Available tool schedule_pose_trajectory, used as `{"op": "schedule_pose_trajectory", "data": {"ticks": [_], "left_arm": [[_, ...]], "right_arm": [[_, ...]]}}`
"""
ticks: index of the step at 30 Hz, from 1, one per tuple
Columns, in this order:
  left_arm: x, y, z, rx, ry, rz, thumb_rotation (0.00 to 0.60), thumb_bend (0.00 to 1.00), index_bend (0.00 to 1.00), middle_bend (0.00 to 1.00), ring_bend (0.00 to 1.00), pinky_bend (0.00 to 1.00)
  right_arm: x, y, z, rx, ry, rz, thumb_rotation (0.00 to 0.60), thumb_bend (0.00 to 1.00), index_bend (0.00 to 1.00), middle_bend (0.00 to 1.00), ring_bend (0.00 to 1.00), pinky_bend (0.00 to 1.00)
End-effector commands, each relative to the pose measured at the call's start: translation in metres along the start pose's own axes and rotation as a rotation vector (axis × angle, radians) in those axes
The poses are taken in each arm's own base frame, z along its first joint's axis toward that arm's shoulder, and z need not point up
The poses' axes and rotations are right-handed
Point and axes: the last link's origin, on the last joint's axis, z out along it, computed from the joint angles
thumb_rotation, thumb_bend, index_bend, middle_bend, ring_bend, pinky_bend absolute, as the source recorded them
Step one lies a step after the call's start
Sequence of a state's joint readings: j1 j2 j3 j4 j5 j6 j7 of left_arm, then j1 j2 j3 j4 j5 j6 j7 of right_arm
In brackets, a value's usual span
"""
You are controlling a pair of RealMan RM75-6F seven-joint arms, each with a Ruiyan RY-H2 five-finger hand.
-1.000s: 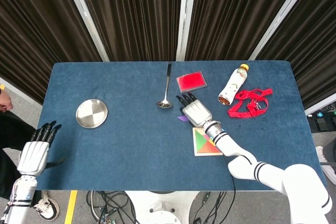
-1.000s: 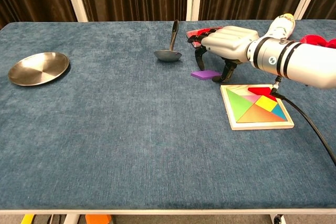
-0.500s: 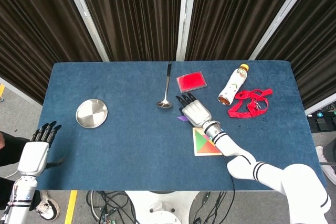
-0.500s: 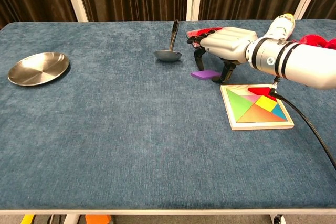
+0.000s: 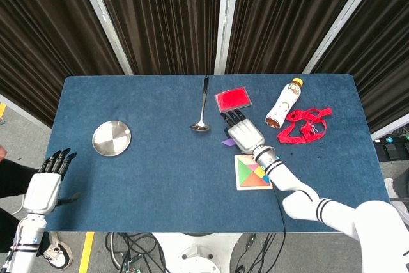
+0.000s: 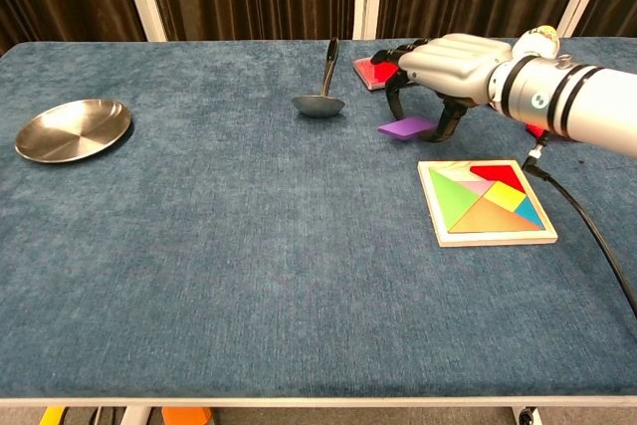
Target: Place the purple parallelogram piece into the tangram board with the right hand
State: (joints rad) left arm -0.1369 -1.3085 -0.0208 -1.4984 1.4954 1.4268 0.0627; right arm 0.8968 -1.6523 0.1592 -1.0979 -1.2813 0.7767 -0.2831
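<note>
The purple parallelogram piece point(image 6: 406, 127) hangs just above the cloth, pinched under the fingertips of my right hand point(image 6: 450, 65). In the head view only a sliver of the purple piece point(image 5: 227, 141) shows at the left edge of my right hand point(image 5: 242, 133). The square wooden tangram board point(image 6: 486, 202), filled with coloured pieces, lies on the table in front and to the right of that hand; the tangram board point(image 5: 253, 172) sits just below it in the head view. My left hand point(image 5: 45, 183) hangs off the table's left edge, fingers apart and empty.
A steel ladle point(image 6: 324, 85) lies left of my right hand, a red flat box point(image 5: 232, 99) behind it. A bottle point(image 5: 284, 103) and red strap point(image 5: 304, 124) lie at the back right. A metal plate point(image 6: 72, 129) sits far left.
My right hand has lifted the purple piece off the cloth and moved it up and slightly to the right. The left hand has not moved.
</note>
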Motion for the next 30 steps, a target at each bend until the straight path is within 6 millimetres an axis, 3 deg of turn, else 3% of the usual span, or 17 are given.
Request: {"op": "schedule_pose_trajectory", "data": {"ticks": [1,12,30], "left_arm": [[-0.001,0.0,0.0,-0.001,-0.002,-0.004,0.6,0.06,0.1,0.04,0.0,0.15],[-0.002,-0.003,0.0,-0.004,0.003,-0.025,0.6,0.06,0.1,0.04,0.0,0.15],[-0.005,-0.007,-0.002,-0.001,-0.001,-0.041,0.6,0.06,0.1,0.04,0.0,0.15]], "right_arm": [[0.005,0.011,-0.012,-0.037,-0.001,0.029,0.6,0.23,0.55,0.0,0.0,0.0],[0.019,0.029,-0.047,-0.194,-0.097,0.102,0.6,0.25,0.57,0.02,0.0,0.0],[0.016,0.003,-0.065,-0.331,-0.263,0.193,0.6,0.27,0.57,0.01,0.0,0.0]]}}
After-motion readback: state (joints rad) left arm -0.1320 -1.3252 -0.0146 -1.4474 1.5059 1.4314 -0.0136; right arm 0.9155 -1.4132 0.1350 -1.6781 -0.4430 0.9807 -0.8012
